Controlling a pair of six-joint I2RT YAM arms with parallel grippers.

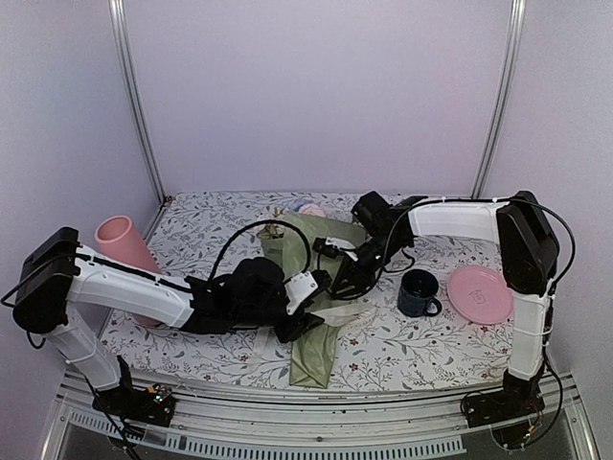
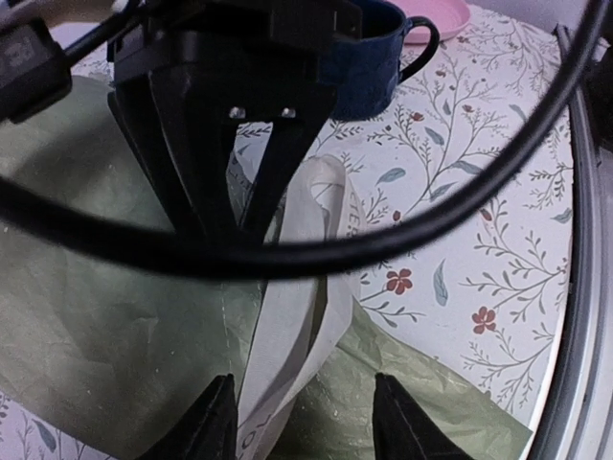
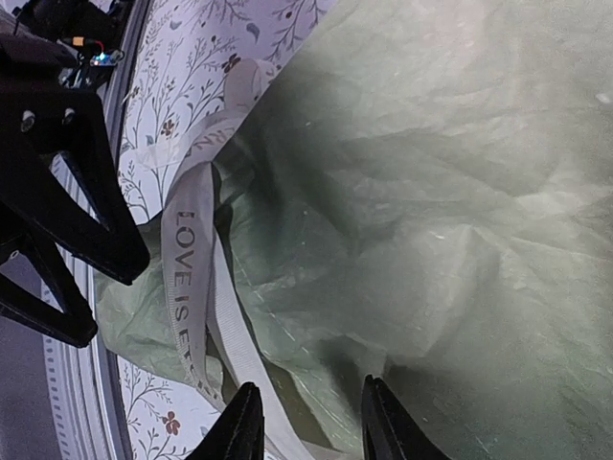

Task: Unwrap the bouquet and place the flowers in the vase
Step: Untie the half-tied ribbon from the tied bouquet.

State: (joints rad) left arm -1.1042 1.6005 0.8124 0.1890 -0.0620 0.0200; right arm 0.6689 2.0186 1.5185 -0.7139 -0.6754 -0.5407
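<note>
The bouquet [image 1: 316, 350] lies along the table's middle in olive green paper [image 3: 431, 192], its narrow end toward me. The flowers [image 1: 309, 209] peek out at the far end. A loose cream ribbon [image 2: 297, 287] printed with letters trails over the paper [image 2: 96, 316] and onto the cloth. My left gripper [image 2: 306, 422] is open, low over the paper, with the ribbon running between its jaws close to the left finger. My right gripper [image 3: 308, 426] is open just above the crinkled paper, the ribbon [image 3: 182, 278] to its left. Both grippers [image 1: 308, 309] [image 1: 337, 280] face each other closely. The pink vase [image 1: 120, 240] stands at far left.
A dark blue mug [image 1: 419, 292] stands right of the bouquet, with a flat pink plate [image 1: 479, 292] beyond it. A black cable [image 2: 287, 254] crosses the left wrist view. The floral cloth [image 1: 402, 350] covers the table. Metal posts rise at the back corners.
</note>
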